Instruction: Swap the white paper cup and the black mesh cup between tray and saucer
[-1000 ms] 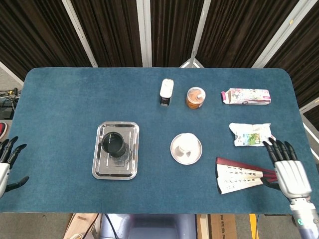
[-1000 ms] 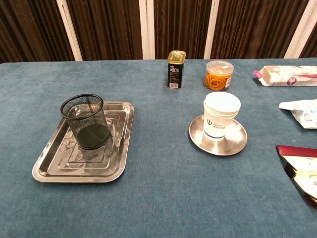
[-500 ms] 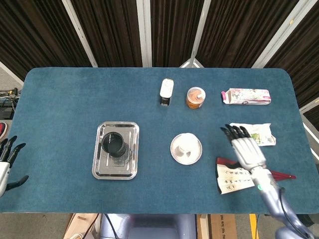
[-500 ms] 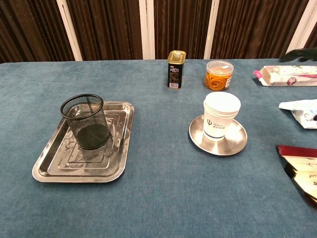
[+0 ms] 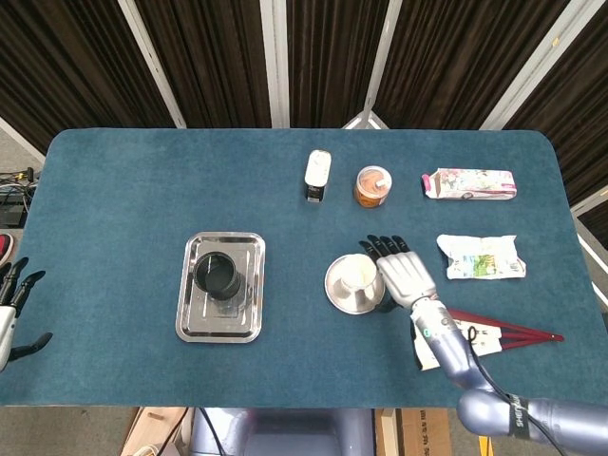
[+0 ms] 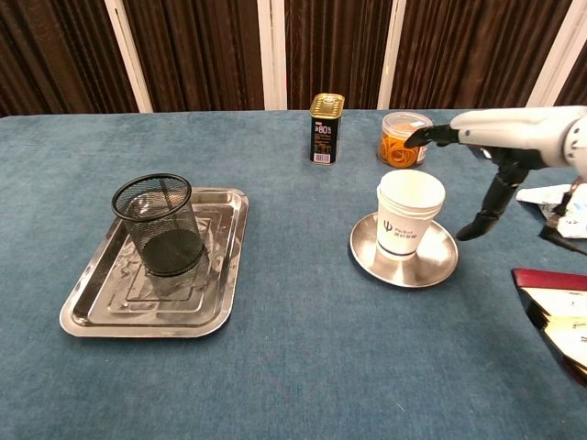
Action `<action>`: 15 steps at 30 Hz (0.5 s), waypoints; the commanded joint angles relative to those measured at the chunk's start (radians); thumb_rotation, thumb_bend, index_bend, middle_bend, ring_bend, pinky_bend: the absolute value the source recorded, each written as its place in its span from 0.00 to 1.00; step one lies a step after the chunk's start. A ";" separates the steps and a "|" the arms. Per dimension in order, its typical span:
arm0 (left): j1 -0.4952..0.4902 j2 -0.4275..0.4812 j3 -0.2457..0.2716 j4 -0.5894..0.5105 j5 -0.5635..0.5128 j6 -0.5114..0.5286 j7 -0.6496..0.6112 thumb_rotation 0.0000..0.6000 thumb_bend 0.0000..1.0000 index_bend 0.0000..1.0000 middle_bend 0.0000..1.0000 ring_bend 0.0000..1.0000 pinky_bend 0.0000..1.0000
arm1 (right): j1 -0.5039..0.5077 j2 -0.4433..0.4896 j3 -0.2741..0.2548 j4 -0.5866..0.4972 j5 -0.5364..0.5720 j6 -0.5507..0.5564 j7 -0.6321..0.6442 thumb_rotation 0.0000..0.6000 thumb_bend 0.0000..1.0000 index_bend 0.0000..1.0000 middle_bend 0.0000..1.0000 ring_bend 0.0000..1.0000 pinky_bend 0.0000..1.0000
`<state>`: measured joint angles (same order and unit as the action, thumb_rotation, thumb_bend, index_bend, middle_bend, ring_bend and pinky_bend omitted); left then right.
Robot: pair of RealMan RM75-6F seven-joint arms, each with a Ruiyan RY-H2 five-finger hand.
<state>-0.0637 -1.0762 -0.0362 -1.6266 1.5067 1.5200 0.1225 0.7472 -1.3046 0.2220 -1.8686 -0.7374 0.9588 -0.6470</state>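
The white paper cup [image 5: 353, 275] [image 6: 409, 215] stands upright on the round steel saucer [image 5: 349, 300] [image 6: 436, 266] right of centre. The black mesh cup [image 5: 218, 275] [image 6: 159, 225] stands in the steel tray [image 5: 244, 317] [image 6: 101, 307] on the left. My right hand [image 5: 404, 274] [image 6: 500, 147] is open, fingers spread, just right of the paper cup and apart from it; in the chest view it hangs above the cup's height, thumb pointing down. My left hand [image 5: 11, 304] is open at the table's left edge, far from the tray.
At the back stand a small black and gold can [image 5: 317, 175] [image 6: 326, 128] and a clear jar of orange bands [image 5: 373, 186] [image 6: 404, 139]. A pink packet [image 5: 469, 183], a white wrapper [image 5: 480, 256] and a folding fan [image 5: 475, 340] lie on the right.
My right hand has swept left from the fan at the table's right edge to just beside the paper cup. The left hand has barely moved. Cups, tray and saucer are unmoved.
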 commanded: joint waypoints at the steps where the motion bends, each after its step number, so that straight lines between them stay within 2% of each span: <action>1: 0.000 0.002 -0.002 0.001 -0.004 -0.001 -0.006 1.00 0.09 0.16 0.00 0.00 0.07 | 0.021 -0.040 -0.005 0.033 -0.003 0.019 -0.006 1.00 0.00 0.00 0.00 0.03 0.00; 3: -0.001 0.003 -0.004 0.002 -0.007 -0.002 -0.009 1.00 0.09 0.16 0.00 0.00 0.07 | 0.033 -0.061 -0.004 0.050 -0.002 0.029 -0.003 1.00 0.00 0.00 0.02 0.05 0.00; 9: -0.001 0.006 -0.005 0.002 -0.012 -0.005 -0.018 1.00 0.09 0.16 0.00 0.00 0.07 | 0.056 -0.094 -0.012 0.084 0.018 0.052 -0.018 1.00 0.00 0.02 0.13 0.21 0.01; 15: 0.002 0.011 -0.008 -0.003 -0.018 -0.001 -0.024 1.00 0.09 0.16 0.00 0.00 0.07 | 0.072 -0.124 -0.022 0.108 0.011 0.077 -0.018 1.00 0.00 0.17 0.27 0.36 0.09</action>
<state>-0.0620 -1.0658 -0.0444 -1.6291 1.4893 1.5189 0.0980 0.8132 -1.4189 0.2021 -1.7696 -0.7179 1.0286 -0.6637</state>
